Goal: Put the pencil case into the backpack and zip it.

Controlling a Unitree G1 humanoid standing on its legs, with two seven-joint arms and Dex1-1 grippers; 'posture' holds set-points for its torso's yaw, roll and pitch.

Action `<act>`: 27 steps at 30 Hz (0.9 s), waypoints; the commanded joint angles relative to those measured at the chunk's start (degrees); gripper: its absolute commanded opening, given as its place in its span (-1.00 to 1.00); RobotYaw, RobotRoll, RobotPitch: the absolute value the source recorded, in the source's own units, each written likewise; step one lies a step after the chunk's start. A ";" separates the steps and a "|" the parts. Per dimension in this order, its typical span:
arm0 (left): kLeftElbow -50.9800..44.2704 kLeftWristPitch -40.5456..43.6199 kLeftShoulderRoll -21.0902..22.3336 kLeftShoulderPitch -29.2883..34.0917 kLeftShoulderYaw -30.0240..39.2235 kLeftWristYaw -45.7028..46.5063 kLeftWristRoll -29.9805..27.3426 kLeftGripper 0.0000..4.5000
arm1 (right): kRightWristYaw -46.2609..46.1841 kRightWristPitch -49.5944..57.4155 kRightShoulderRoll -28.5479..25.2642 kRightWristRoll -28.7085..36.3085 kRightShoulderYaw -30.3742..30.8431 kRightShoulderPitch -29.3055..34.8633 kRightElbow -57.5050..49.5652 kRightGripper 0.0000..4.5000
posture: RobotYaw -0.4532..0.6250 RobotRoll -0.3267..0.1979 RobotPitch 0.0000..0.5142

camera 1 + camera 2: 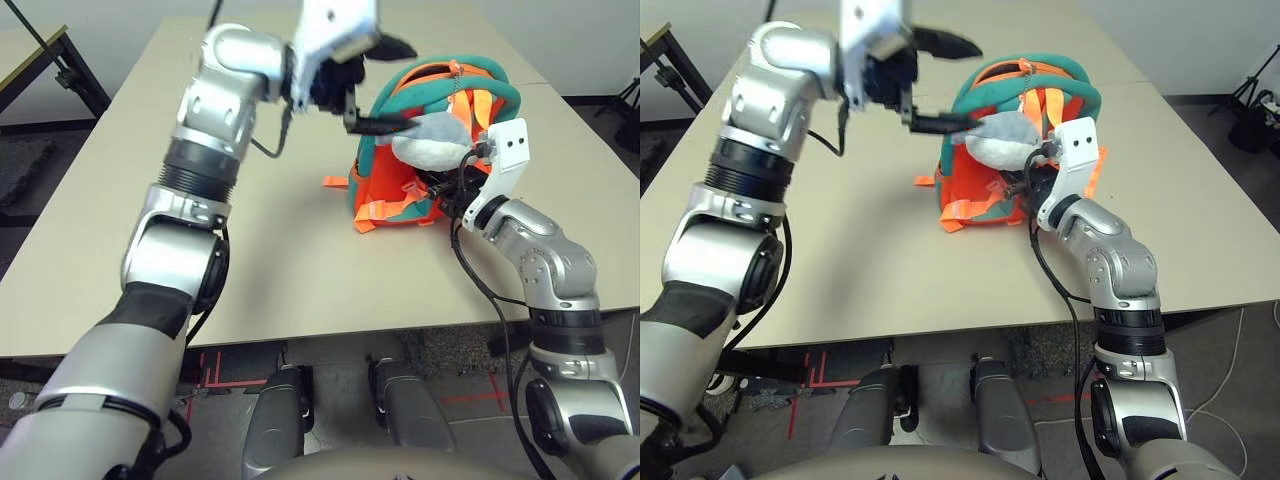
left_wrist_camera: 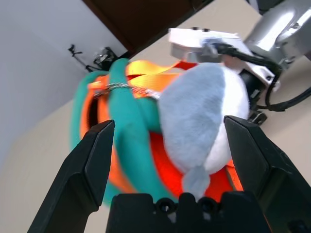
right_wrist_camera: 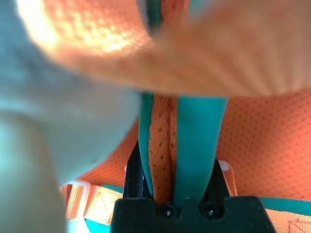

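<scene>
Left fingers: the left gripper (image 2: 167, 145) stands spread wide in the left wrist view, its two black fingers (image 2: 85, 170) well apart with nothing between them.
Right fingers: in the right wrist view the right gripper (image 3: 177, 182) is pinched on a band of the backpack (image 3: 272, 141), a teal edge with orange mesh webbing running between the closed jaws.
Left eye view, left arm: the left gripper (image 1: 375, 85) is raised above the table (image 1: 150, 200), pointing sideways toward the backpack (image 1: 400, 200); its lower finger lies just at the teal rim.
Left eye view, backpack: it stands on the far right part of the table, orange with teal trim, straps trailing onto the tabletop at its base.
Left eye view, plush toy: the grey-white plush toy (image 1: 435, 140) hangs on the near side of the backpack, between the two grippers.
Right eye view, right arm: the right gripper (image 1: 1035, 180) reaches into the backpack's near side just under the plush toy; its fingertips are hidden by fabric there.
Left wrist view: the plush toy (image 2: 204, 116) sits framed between the open fingers, apart from both, with the teal rim and an orange strap behind it.
Right wrist view: blurred orange fabric and pale plush crowd the top; what lies beyond is hard to make out.
Pencil case: possibly inside the backpack, though I cannot tell.
</scene>
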 commanded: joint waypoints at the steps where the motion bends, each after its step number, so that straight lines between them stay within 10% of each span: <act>1: 0.39 -1.89 -0.99 0.38 -1.90 -0.36 1.20 1.00 | -0.07 1.45 0.38 -0.36 1.43 1.56 1.26 -0.90 | -0.50 0.25 -0.51; 27: 6.10 -1.07 -3.78 0.19 -5.25 3.10 5.82 1.00 | -0.34 1.15 0.68 -0.41 1.43 2.21 1.13 -0.90 | -0.51 0.25 -0.51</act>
